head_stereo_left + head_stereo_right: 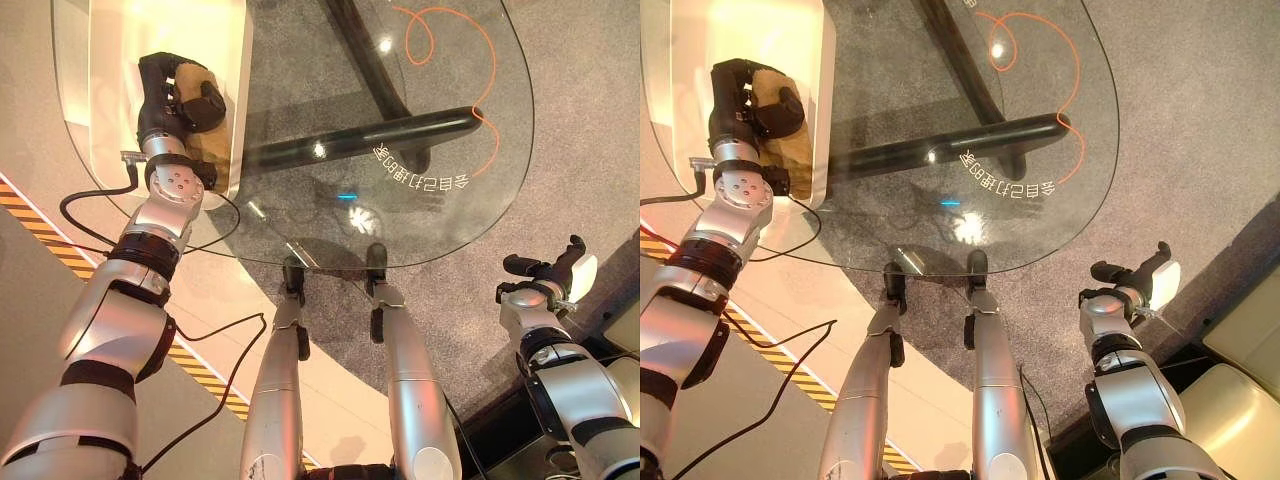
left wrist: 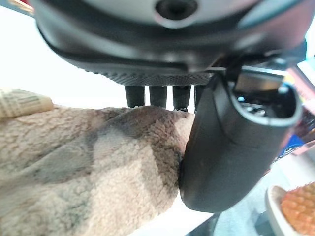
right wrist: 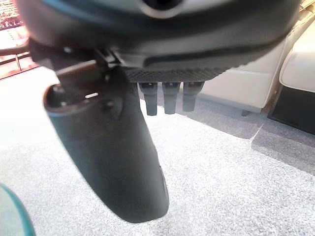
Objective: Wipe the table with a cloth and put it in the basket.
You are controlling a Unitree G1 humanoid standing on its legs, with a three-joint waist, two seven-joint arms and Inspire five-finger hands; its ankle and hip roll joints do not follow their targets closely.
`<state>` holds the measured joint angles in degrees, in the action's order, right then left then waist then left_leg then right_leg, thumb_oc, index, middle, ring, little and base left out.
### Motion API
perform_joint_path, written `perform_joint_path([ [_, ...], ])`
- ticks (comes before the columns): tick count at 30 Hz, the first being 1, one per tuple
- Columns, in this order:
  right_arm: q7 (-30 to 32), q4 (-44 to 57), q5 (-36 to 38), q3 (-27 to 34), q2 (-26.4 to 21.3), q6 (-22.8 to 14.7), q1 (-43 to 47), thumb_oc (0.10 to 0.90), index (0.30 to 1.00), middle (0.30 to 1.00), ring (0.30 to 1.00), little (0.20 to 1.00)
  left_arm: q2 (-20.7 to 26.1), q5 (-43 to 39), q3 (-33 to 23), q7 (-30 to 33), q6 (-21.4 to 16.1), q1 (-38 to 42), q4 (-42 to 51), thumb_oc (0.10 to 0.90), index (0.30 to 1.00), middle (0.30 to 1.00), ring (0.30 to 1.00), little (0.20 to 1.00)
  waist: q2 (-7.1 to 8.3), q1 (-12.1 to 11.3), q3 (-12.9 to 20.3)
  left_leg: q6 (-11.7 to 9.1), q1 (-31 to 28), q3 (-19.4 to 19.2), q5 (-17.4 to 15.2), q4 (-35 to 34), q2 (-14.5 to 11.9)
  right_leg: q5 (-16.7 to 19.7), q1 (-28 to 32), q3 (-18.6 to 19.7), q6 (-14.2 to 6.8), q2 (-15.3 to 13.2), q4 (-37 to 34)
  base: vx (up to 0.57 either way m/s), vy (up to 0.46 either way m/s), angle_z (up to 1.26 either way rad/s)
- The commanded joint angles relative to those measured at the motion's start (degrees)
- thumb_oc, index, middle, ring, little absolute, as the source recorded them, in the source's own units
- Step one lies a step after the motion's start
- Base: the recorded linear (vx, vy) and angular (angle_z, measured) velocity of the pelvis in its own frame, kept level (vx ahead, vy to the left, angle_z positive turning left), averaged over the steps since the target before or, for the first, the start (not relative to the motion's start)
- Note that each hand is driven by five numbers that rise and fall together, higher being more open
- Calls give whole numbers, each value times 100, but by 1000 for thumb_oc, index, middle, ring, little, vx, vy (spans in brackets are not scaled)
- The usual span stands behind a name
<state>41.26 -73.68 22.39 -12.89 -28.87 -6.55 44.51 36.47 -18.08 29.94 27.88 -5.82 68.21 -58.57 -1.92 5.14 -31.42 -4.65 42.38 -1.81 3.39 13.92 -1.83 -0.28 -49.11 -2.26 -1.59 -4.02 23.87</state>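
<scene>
Pinching the cloth [image 2: 88,167] in our left hand [image 1: 180,95] at the bench's [image 1: 440,230] far-left edge; right hand [image 1: 545,268] idle, fingers relaxed. Thin thumb grip could slip, dropping it into the basket.

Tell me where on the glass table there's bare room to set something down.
Most of the round clear glass table is bare: the whole stretch from the near rim to the orange looped line at the far right. It is crowded only at the left edge, where the left hand grips the fluffy brown cloth. The right hand hangs off the table, right of its rim.
</scene>
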Motion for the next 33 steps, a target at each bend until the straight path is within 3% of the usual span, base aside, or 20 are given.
perform_joint_path([
  [1,154,-131,-209,-58,-392,-15,-137,800,900,900,900,900,521,324,-315,99,-188,754,-152,100,300,300,300,200,-154,55,162,156,50,-284,-236,270,265,-321,285,-194,-114,315,-106,0,0,0],
  [7,154,-92,-212,-98,-368,-41,-158,800,900,900,900,900,509,334,-218,139,9,859,-300,100,300,300,300,200,-130,84,162,162,102,-282,-219,288,271,-281,226,-180,-116,318,-109,0,0,0],
  [8,156,-68,-198,-116,-376,-37,-169,800,900,900,900,900,527,280,-219,159,56,870,-324,229,411,411,411,329,-124,88,162,160,115,-284,-220,298,268,-282,221,-176,-115,313,-112,0,0,0],
  [9,159,-80,-206,-107,-368,-41,-161,800,900,900,900,900,522,265,-213,200,54,875,-353,454,604,604,604,554,-124,89,162,163,124,-281,-222,300,269,-280,209,-175,-118,315,-109,0,0,0],
  [10,181,-78,-209,-120,-348,-45,-170,800,900,900,900,900,524,258,-208,176,58,885,-375,800,900,900,900,900,-122,91,162,165,115,-280,-226,300,272,-280,217,-175,-117,318,-108,0,0,0],
  [33,198,-55,-180,-122,-280,-96,-285,800,900,900,900,900,526,234,-180,252,82,847,-309,800,900,900,900,900,-108,85,162,190,91,-281,-214,377,274,-253,252,-184,-91,334,-37,0,0,0],
])
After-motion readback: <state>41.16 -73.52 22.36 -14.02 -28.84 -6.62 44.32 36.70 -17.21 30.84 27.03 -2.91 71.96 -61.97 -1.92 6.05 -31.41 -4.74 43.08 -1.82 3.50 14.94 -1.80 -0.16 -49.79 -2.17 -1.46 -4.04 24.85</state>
